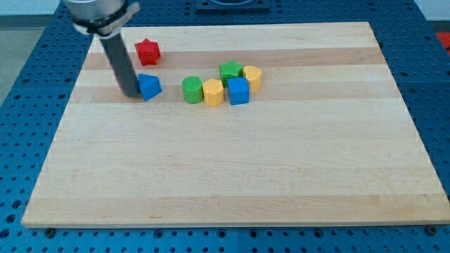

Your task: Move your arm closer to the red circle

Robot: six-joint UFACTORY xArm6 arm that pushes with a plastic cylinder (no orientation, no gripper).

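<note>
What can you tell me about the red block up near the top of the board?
The red block is a small, matte, solid-coloured piece with a notched, star-like outline rather than a round one. It sits flat on the wooden board near the view's top left, alone, touching nothing. My tip rests below it, just left of the blue block, clearly apart from the red one.

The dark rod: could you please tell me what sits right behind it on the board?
A blue block pokes out on the view's right of my tip. The rod covers its left edge, so contact cannot be judged. The red block stands clear, farther back.
</note>
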